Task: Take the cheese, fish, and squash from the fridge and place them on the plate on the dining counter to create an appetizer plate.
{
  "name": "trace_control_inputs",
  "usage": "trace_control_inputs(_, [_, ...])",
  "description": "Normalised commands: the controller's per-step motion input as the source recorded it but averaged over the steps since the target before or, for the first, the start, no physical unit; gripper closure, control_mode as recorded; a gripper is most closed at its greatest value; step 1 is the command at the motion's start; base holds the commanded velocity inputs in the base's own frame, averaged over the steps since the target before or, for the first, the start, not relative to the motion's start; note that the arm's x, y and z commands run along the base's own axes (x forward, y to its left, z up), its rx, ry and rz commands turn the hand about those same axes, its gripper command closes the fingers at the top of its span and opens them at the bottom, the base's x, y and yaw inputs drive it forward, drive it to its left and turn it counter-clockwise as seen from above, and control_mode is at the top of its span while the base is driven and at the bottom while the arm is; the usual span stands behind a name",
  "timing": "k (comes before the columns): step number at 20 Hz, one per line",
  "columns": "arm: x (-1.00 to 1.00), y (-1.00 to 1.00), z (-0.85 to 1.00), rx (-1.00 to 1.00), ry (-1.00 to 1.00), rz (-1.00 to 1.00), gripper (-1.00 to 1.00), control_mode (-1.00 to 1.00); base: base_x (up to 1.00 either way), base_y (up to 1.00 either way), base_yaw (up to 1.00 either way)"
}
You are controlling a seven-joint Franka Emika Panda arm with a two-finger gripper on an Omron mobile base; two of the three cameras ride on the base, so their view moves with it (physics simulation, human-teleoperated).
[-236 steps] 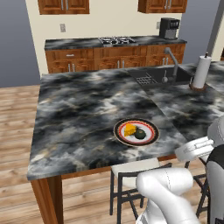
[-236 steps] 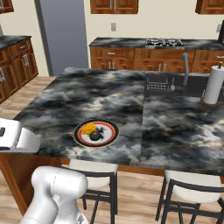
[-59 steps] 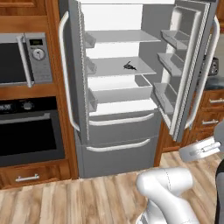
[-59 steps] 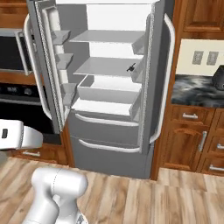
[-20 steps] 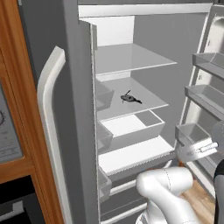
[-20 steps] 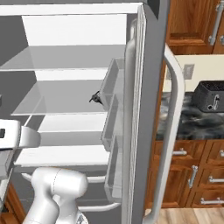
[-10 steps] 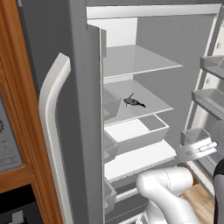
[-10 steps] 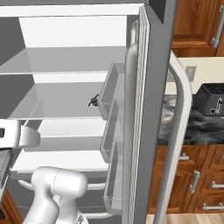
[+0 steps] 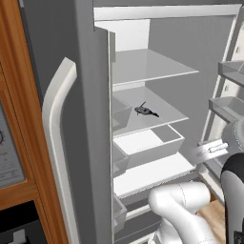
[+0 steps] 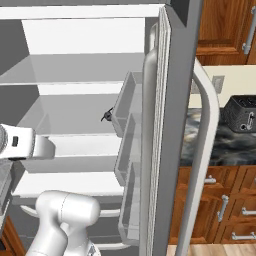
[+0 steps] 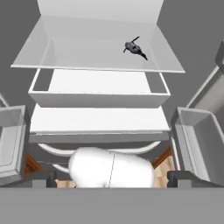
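The tall grey fridge (image 9: 90, 71) stands with both doors swung wide, its pale grey inside lined with flat white shelves (image 9: 152, 64) and an open white drawer (image 9: 150, 143) below them. On the left door the long curved white handle (image 9: 55, 143) runs down the front edge; on the right door a matching white handle (image 10: 202, 165) arches beside a column of translucent door bins (image 10: 125, 145). Past that right door, brown wooden cabinets (image 10: 220, 210) carry a dark marbled counter top (image 10: 215, 145) with a black toaster (image 10: 242, 114) on it.

The white robot arm (image 9: 183, 209) rises in front of the lower shelves, and its two dark finger tips (image 11: 175, 178) stand far apart at the edges of the hand view, released and holding nothing, well short of the shelves.

The small slim dark grey fish (image 11: 134, 48) lies alone on the middle shelf, directly above the open drawer, toward the right side of that shelf, about midway between front and rear. In the hand view its long axis runs on a diagonal, from upper left to lower right, with thin fins sticking out from the body; which end is the head is too small to tell. In the left base view the fish (image 9: 145, 111) lies near the middle of the shelf, and in the right base view it (image 10: 107, 115) peeks out just left of a door bin.
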Motion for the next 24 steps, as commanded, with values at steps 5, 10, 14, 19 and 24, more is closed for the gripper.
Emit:
trace_control_inputs(5, [0.57,-0.04,-0.01,0.00,0.00,-0.06,-1.00,-1.00,0.00,0.00,0.00])
trace_control_inputs(10, [0.46,0.00,-0.21,0.00,-0.02,-0.05,-1.00,-1.00,0.00,0.00,0.00])
trace_control_inputs(14, [0.40,0.00,-0.28,0.00,-0.04,-0.04,-1.00,-1.00,0.00,0.00,0.00])
trace_control_inputs(19, [0.57,0.00,-0.17,0.00,0.00,-0.01,-1.00,-1.00,0.00,0.00,0.00])
trace_control_inputs(24, [0.62,-0.02,0.00,0.00,0.01,0.00,-1.00,-1.00,0.00,0.00,0.00])
